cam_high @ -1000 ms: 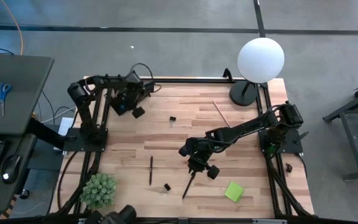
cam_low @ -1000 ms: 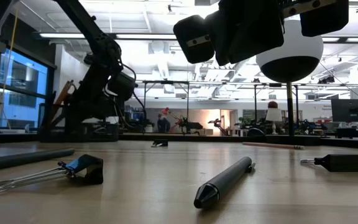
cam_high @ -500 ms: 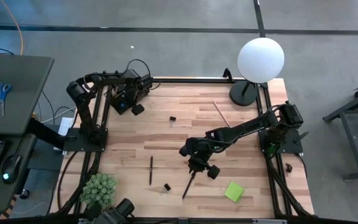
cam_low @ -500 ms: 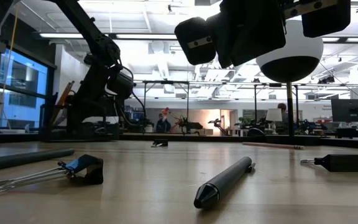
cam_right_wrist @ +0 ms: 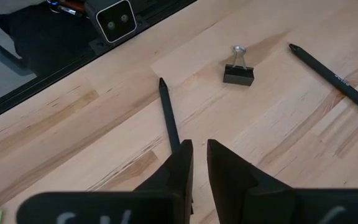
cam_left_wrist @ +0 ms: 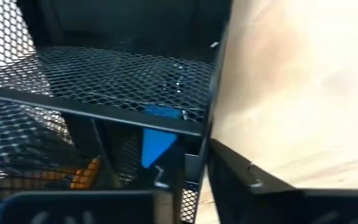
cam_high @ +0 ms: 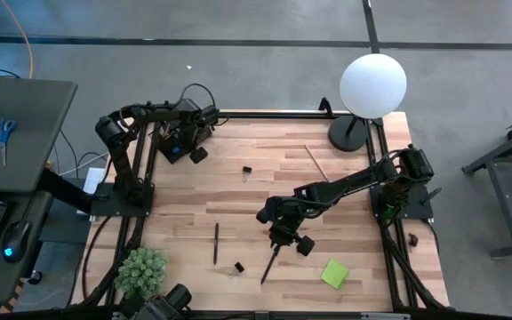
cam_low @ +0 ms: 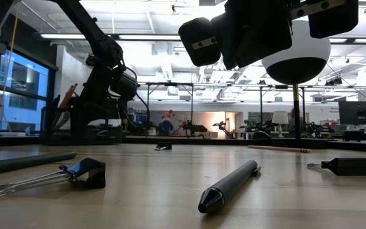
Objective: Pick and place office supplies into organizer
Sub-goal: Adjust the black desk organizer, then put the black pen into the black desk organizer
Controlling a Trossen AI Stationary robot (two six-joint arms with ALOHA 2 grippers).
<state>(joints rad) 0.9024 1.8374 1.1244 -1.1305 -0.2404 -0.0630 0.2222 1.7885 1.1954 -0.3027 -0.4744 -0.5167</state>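
Wooden tabletop (cam_high: 265, 200) lies mostly bare inside its black frame rails, with wide free room through the middle.

At the far left corner the organizer (cam_high: 172, 142), a black mesh tray, sits against the rail. The left gripper (cam_high: 196, 153) hangs at its inner edge. The left wrist view looks into the mesh, where a blue eraser (cam_left_wrist: 157, 142) and an orange pencil (cam_left_wrist: 83, 175) lie inside. That gripper stands only slightly open.

At the near left edge a green potted plant (cam_high: 140, 271) stands off the working area. Right of it a black pen (cam_high: 216, 242) lies alone, with one binder clip (cam_high: 238, 267) near the front edge and a second binder clip (cam_high: 246, 171) farther back.

Right of centre the right gripper (cam_high: 284, 238) hovers over the rear end of another black pen (cam_high: 269, 265), which lies flat on the wood. The right wrist view shows its fingers (cam_right_wrist: 179, 168) drawn nearly together with only a slit between them, and nothing in them.

A wooden pencil (cam_high: 316, 162) lies toward the back, the green sticky-note pad (cam_high: 334, 273) near the front right, and the lamp base (cam_high: 349, 133) with its white globe (cam_high: 372, 85) takes up the far right corner.
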